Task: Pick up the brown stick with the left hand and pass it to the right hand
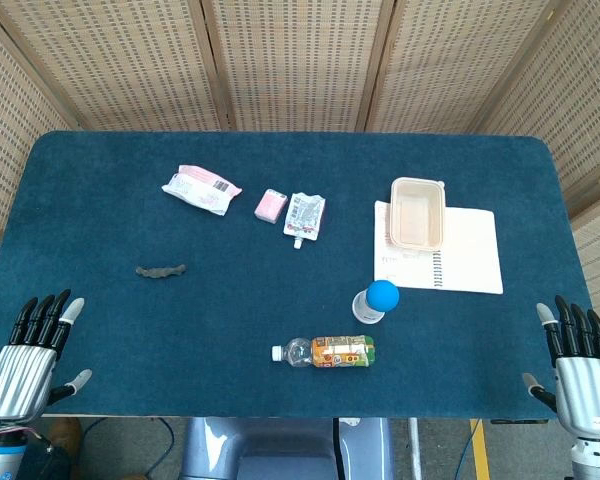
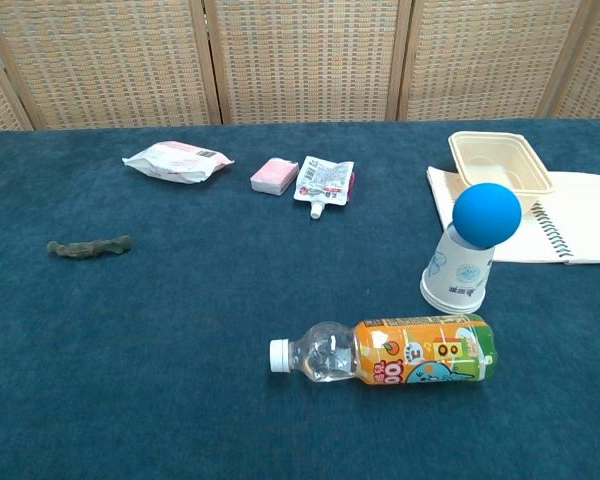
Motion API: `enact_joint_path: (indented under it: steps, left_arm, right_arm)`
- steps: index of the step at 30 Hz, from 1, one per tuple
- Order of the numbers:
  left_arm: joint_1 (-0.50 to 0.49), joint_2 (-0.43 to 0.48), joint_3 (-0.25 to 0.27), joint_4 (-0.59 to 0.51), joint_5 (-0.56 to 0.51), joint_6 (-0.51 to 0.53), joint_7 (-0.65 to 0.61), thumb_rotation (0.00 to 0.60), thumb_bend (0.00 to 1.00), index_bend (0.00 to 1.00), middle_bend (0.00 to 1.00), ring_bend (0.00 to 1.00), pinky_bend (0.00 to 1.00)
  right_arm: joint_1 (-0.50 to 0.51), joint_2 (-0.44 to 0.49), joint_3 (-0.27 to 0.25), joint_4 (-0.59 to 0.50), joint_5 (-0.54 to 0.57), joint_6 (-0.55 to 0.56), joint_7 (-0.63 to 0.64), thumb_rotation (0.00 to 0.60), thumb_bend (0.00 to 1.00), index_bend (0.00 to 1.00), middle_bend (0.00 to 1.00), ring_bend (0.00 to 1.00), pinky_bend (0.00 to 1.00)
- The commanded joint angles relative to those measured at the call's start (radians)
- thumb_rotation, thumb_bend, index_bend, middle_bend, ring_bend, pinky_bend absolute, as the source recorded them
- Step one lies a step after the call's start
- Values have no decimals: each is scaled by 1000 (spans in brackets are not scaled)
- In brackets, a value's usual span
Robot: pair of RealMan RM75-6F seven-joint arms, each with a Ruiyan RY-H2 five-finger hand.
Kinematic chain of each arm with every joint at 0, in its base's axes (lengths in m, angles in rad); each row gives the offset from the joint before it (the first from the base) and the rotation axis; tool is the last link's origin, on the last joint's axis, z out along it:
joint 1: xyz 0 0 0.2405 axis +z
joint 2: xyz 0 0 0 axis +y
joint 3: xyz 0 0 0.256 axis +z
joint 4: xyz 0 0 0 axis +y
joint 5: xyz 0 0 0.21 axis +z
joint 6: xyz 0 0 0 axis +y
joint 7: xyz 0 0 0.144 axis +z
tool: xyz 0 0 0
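At the near edge of the blue table (image 1: 280, 200), the left hand (image 1: 25, 355) hovers at the left corner with its fingers straight and spread, holding nothing. The right hand (image 1: 580, 365) does the same at the right corner (neither shows in the chest view). Just beyond, near the middle, a plastic bottle (image 2: 385, 352) with an orange label lies on its side, white cap pointing left. A little farther and to the right stands an upturned paper cup (image 2: 458, 275) with a blue ball (image 2: 486, 214) on top. The brown stick (image 1: 160, 270) lies flat on the left side, well apart from both hands. Farther right, a beige container (image 1: 417, 212) rests on a spiral notebook (image 1: 465, 255). Farthest, left of centre, lie a white packet (image 1: 201, 188), a small pink pack (image 1: 270, 204) and a spouted pouch (image 1: 304, 217).
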Motion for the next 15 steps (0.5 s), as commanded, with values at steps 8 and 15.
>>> enact_joint_path:
  steps: [8,15]
  left_arm:
    - [-86,-47,-50,92,-30,-98,-111,600,0,0,0,0,0]
    - [-253,-131,-172,225,-197,-318,-162,600,58,68,0,0,0]
  right_arm:
    - [-4,11,0,-8,5,1,29,600,0,0,0,0,0]
    - [2,24,16,-12,37,-12,55,600,0,0,0,0,0]
